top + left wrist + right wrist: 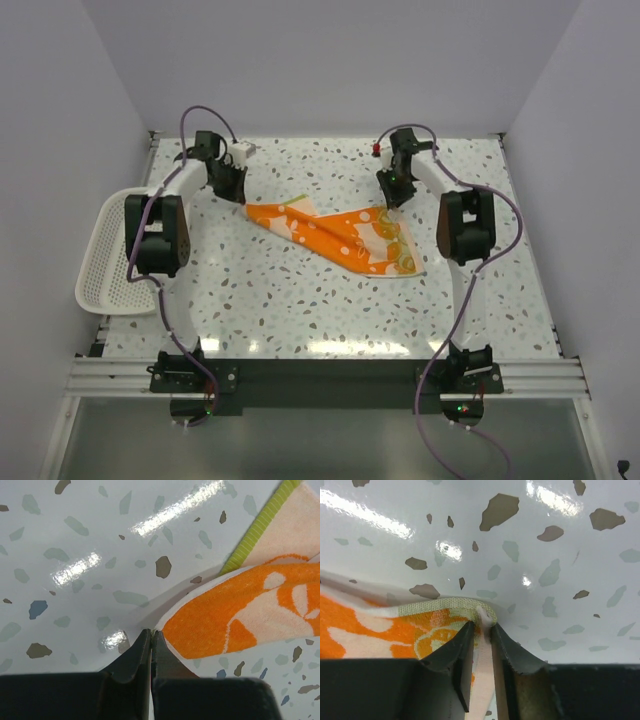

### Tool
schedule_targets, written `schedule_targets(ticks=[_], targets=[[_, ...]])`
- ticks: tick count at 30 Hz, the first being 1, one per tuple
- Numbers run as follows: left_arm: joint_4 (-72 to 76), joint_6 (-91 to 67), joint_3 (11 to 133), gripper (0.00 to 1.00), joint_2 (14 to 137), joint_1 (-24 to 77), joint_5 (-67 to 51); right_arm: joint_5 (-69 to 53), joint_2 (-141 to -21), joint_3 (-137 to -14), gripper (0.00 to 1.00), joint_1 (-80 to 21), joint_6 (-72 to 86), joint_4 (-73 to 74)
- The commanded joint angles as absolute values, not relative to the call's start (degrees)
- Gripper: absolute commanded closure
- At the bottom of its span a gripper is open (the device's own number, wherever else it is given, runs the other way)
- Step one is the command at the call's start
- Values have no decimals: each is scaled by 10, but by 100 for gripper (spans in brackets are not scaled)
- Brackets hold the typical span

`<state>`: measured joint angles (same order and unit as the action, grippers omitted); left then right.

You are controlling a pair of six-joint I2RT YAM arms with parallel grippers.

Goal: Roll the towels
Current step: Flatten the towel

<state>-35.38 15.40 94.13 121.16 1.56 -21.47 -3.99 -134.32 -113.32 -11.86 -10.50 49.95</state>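
The towel [335, 235] is an orange and cream cloth with white circle marks and a green hem. It lies folded in a slanted strip across the middle of the table. My left gripper [238, 196] is at its far left corner. In the left wrist view the jaws [151, 632] are closed, with only a sliver of the towel's [235, 615] edge at their tips. My right gripper [392, 200] is at the far right corner. In the right wrist view it [482, 625] is closing on a fold of the towel [370, 630] at the green hem.
A white mesh basket [105, 260] hangs off the table's left edge, beside the left arm. White walls stand at the back and on both sides. The speckled tabletop [300, 310] lies between the towel and the arm bases.
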Motion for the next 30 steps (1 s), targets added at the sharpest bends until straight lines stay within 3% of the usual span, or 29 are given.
schedule_targets(ticks=[1,2,3,13,18,24,30], targets=[[-357,142,967,100,1209,17,-229,-60,-1360,-1155,79,-117,-105,497],[-356,142,969,100,1207,17,-230,-65,-1355,-1156,95,-117,-106,499],[-357,143,972,100,1205,17,-229,-69,-1346,-1157,100,-115,-106,501],[-401,208,1126,100,1179,12,-210,-139,-1215,-1241,100,-51,-93,510],[-377,229,1115,100,1130,12,-219,-157,-1137,-1221,100,-38,-91,500],[-336,249,994,100,995,11,-220,-146,-973,-1084,100,-30,-105,461],[-302,291,794,100,809,11,-240,-107,-807,-912,100,-27,-130,432]])
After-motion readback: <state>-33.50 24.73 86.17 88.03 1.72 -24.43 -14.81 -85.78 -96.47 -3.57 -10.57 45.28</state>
